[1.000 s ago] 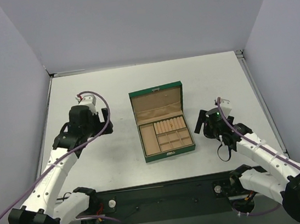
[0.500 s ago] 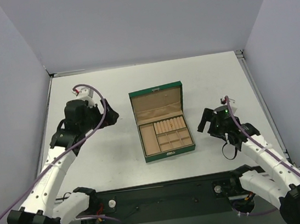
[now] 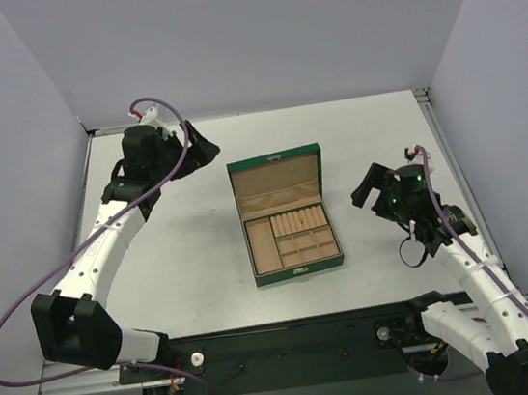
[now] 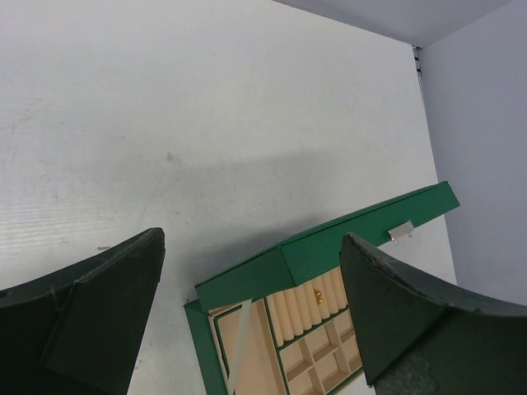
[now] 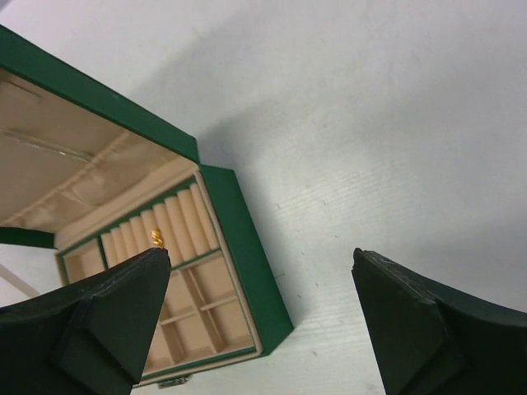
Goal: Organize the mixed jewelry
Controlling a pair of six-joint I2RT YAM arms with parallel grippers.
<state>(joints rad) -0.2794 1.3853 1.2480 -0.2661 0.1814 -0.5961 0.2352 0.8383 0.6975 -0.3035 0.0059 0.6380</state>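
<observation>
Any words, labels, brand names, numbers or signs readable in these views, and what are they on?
None can be read in any view.
The green box shows no lettering on its outside or its tan lining.
Its metal clasp is plain.

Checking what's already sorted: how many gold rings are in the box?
1. A gold ring sits among the ring rolls of the open green box; some compartments are blocked from view, so more may be hidden.
</observation>
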